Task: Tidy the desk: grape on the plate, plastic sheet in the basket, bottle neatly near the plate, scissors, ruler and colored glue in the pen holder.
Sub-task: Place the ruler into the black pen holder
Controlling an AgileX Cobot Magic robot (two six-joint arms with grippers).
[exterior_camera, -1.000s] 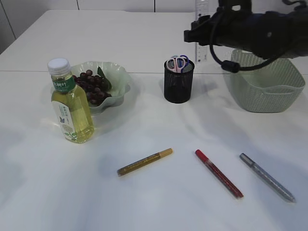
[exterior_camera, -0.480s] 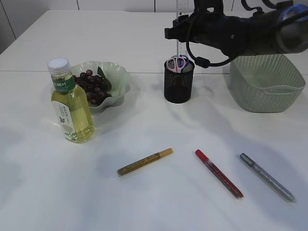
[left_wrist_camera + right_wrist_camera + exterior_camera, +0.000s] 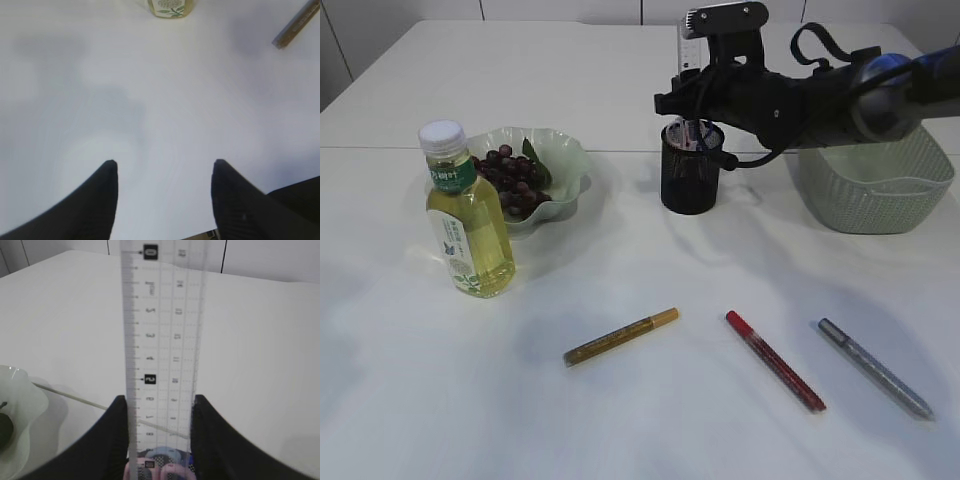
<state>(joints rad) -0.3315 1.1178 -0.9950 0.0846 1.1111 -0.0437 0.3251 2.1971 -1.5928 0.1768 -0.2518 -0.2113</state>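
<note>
A plain white bench (image 3: 620, 420) fills the room. The right hand (image 3: 159, 432) grips the upright ruler (image 3: 160, 340) above the pen holder (image 3: 691, 180); the left hand (image 3: 164, 192) hangs wide, empty.

My arm hides most of the ruler (image 3: 687, 62); the bottle (image 3: 170, 7) stands whole within the frame.

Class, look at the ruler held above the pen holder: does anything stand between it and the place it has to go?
Only the scissors already standing in the pen holder. The ruler, gripped upright by the right gripper, hangs directly over their pink and blue handles, so it must slide in beside them. Nothing else intervenes.
</note>
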